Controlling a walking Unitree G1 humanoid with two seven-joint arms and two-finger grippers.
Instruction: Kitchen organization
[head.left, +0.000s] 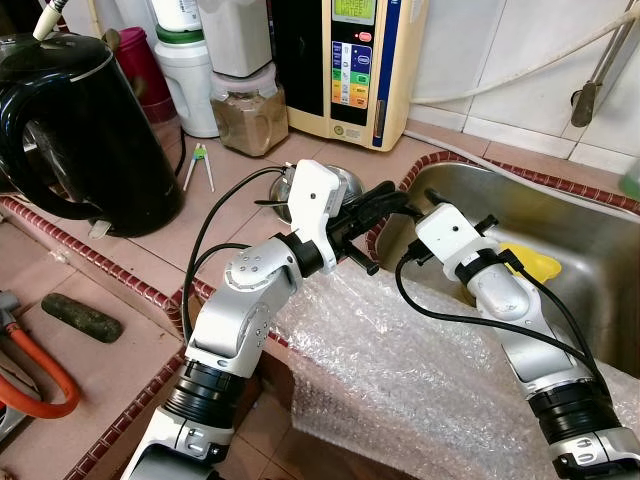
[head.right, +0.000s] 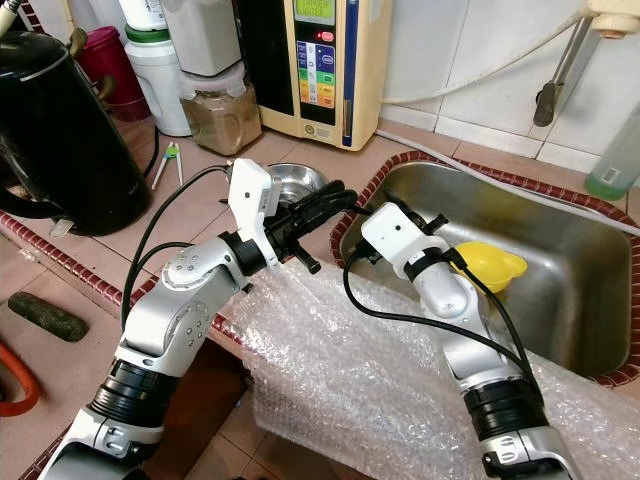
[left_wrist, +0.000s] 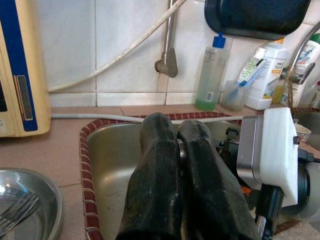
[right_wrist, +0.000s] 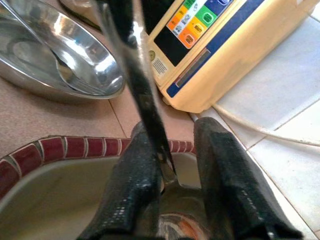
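Bowl, shallow, round, polished steel (head.right: 300, 178), holding a steel fork (left_wrist: 17, 212).

Location: on the pink tiled counter, centre of the right eye frame, just beside the red-brick-edged rim of the stainless steel sink (head.left: 560, 210). Partly covered by the left arm's white wrist housing.

Left gripper (left_wrist: 175, 125): two black fingers pressed together, a thin metal utensil between them. It reaches past the bowl, with tips over the sink's near corner. In the left wrist frame the bowl lies at the lower left, behind and beside the fingers, apart from them.

Right gripper (right_wrist: 177, 145): fingers parted by a narrow gap, low at the sink's corner. A thin dark glossy strip (right_wrist: 142, 95) crosses in front of one finger; what it is and whether it touches cannot be told. The bowl sits at the upper left of the right wrist frame, beyond the rim, near but out of the gap.

Other contents: a yellow plastic object (head.left: 530, 262) in the sink, centre right of the left eye frame; a clear bubble wrap sheet (head.left: 400, 370) draped below.

Hazards, judged:
- Both grippers crowd one corner and may knock together.
- A backward sweep of the left wrist could shove the bowl or tip out the fork.
- Black cables may snag.
- The smooth steel rim may slip from closed fingers.
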